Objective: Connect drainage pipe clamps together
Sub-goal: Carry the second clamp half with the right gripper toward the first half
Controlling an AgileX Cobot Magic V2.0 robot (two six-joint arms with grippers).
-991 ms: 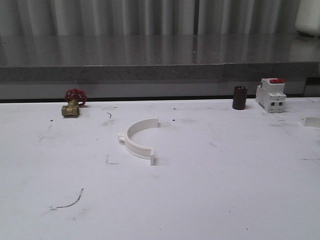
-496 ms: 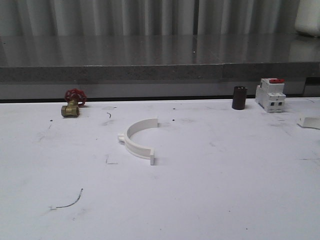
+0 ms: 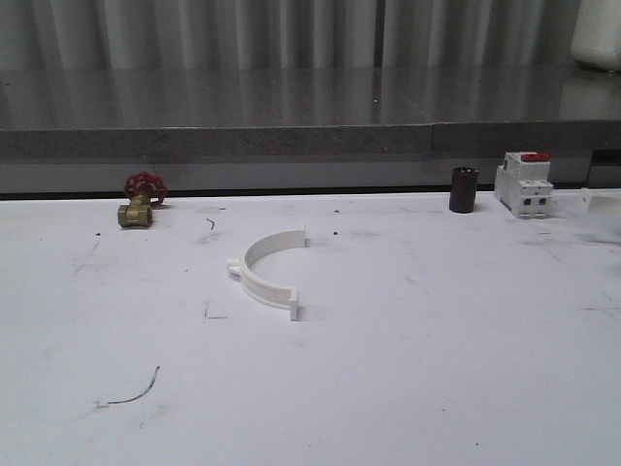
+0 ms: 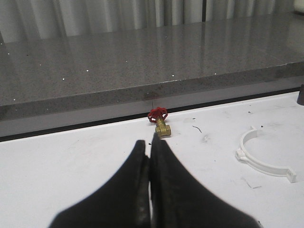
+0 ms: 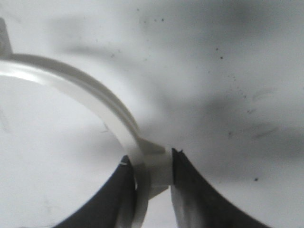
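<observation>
One drainage pipe clamp (image 3: pixel 266 273), a white half-ring with end tabs, lies flat near the middle of the white table (image 3: pixel 408 388). The left wrist view shows this same clamp (image 4: pixel 262 160) off to one side of my left gripper (image 4: pixel 148 141), which is shut with nothing in it and hangs above the table. My right gripper (image 5: pixel 151 159) is shut on the thick tab of the other clamp (image 5: pixel 71 76), whose arc curves away from the fingers. A white bit of that held clamp (image 3: pixel 604 201) shows at the far right edge of the front view, lifted off the table.
A brass valve with a red handwheel (image 3: pixel 141 201) sits at the back left, also ahead of the left fingers (image 4: pixel 159 121). A dark cylinder (image 3: pixel 464 189) and a white breaker with a red top (image 3: pixel 524 183) stand at the back right. A grey ledge (image 3: pixel 291 141) borders the table behind.
At the right edge of the front view the second clamp has risen from the table. The middle clamp and the other objects have stayed put.
</observation>
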